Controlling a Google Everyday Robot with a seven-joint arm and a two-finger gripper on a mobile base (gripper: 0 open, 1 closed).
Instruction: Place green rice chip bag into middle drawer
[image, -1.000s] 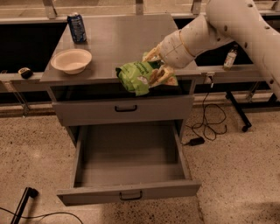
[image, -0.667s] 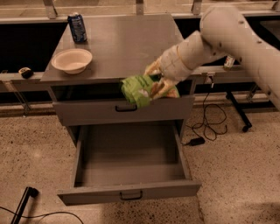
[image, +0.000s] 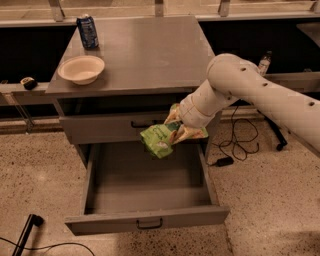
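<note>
The green rice chip bag (image: 159, 140) is bright green and crinkly, and it hangs in the air in front of the closed upper drawer, above the back of the open drawer. My gripper (image: 177, 131) is shut on the bag's right end, reaching in from the right on the white arm (image: 250, 92). The middle drawer (image: 145, 220) is the lowest grey drawer, pulled fully out, a wide shallow tray with a small black handle (image: 149, 224). Its inside holds nothing I can see.
A cream bowl (image: 81, 68) and a blue can (image: 87, 31) stand on the grey cabinet top (image: 145, 50) at the left. The closed drawer above (image: 105, 128) has a dark handle. Black cables (image: 235, 142) lie on the speckled floor at right; a black object (image: 27, 232) at lower left.
The gripper has carried the green bag down and forward, from the cabinet top's front edge to below it, over the open drawer.
</note>
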